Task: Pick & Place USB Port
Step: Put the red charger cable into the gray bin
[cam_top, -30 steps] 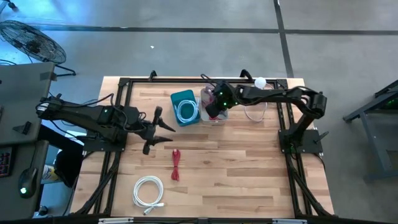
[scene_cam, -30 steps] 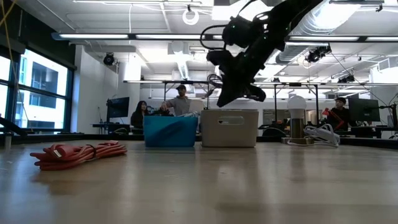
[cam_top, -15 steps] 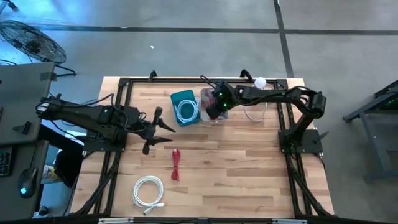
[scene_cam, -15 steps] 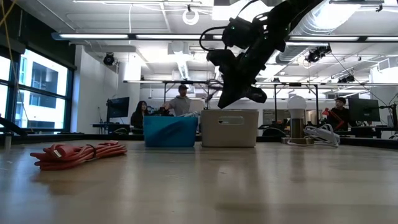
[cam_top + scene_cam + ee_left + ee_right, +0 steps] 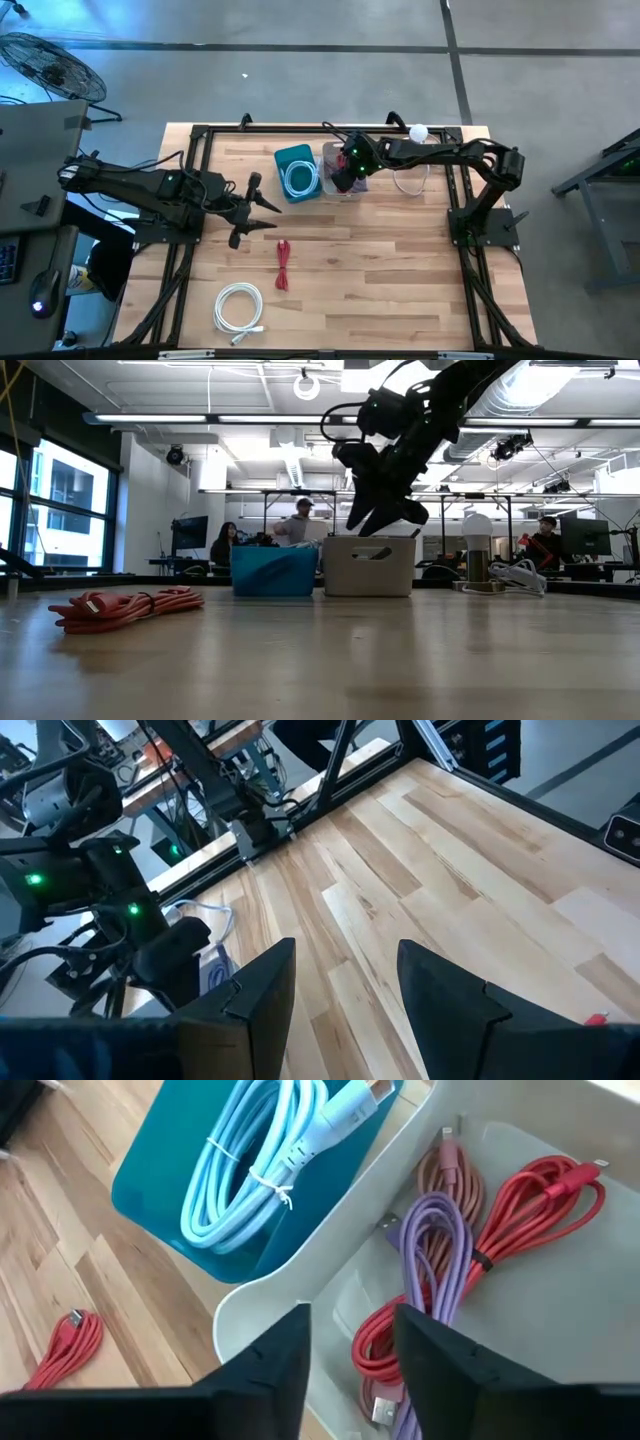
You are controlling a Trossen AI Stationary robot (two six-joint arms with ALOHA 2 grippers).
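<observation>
My right gripper (image 5: 350, 1370) hangs open just above the white bin (image 5: 330, 1250), touching nothing. In the bin lie a coiled purple USB cable (image 5: 432, 1245), a red one (image 5: 530, 1200) and a pink one (image 5: 450, 1170). The low view shows the right gripper (image 5: 378, 525) with its fingers spread over the white bin (image 5: 370, 565). Beside it stands a teal bin (image 5: 298, 172) holding a light blue cable (image 5: 260, 1150). A red cable (image 5: 283, 265) and a white cable (image 5: 238, 307) lie on the table. My left gripper (image 5: 272, 216) waits open at the table's left.
A black frame (image 5: 200, 135) runs around the wooden table top. A lamp with a white globe (image 5: 418, 132) and a loose white cord (image 5: 408, 183) sit at the far right. People sit at desks in the room beyond the far edge (image 5: 290, 520).
My right gripper has opened above the white bin, staying where it was. My left arm has kept still.
</observation>
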